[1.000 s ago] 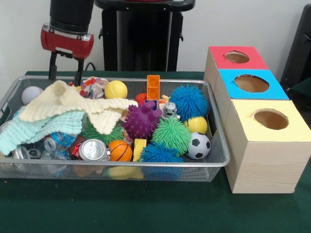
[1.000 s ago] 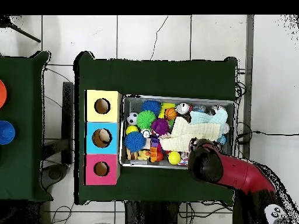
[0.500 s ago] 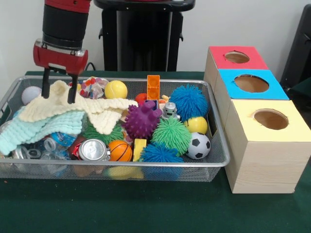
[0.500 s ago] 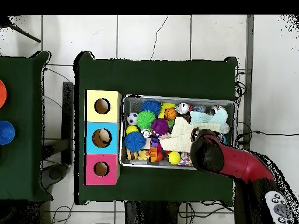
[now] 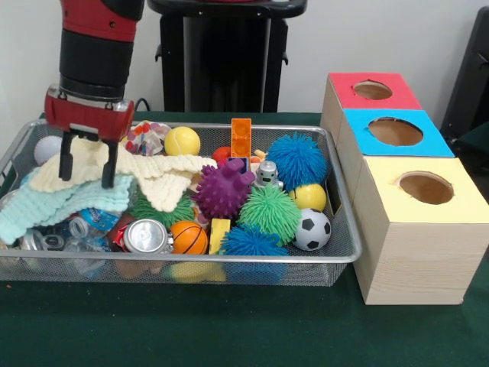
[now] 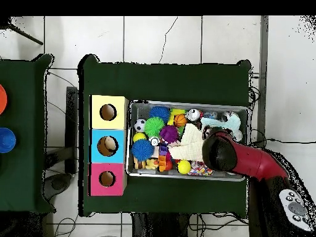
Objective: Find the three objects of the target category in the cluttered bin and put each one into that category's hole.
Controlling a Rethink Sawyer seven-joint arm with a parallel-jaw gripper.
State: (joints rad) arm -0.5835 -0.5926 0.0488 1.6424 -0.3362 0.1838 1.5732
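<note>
The wire mesh bin [image 5: 252,262] holds a heap of toys. My gripper [image 5: 86,166] is open at the bin's left end, its two fingers in the air above a cream knitted cloth [image 5: 157,170]. A pale mint cloth [image 5: 53,205] lies under it. To the right are a purple spiky ball [image 5: 223,191], a green spiky ball [image 5: 271,212], two blue spiky balls [image 5: 296,159], a soccer ball [image 5: 312,229], a basketball [image 5: 189,238] and a yellow ball [image 5: 182,141]. In the overhead view my arm [image 6: 221,153] covers the gripper over the bin [image 6: 185,103].
Three wooden boxes with round holes stand right of the bin: red top [image 5: 344,82], blue top [image 5: 359,126], yellow top [image 5: 382,191]. A drink can [image 5: 147,235], a crushed plastic bottle [image 5: 84,225], an orange block [image 5: 241,138] and a white ball [image 5: 47,147] also lie in the bin.
My gripper has come down and forward from behind the bin's rear rim to above the cream cloth. It has stayed open. The toys have not moved.
</note>
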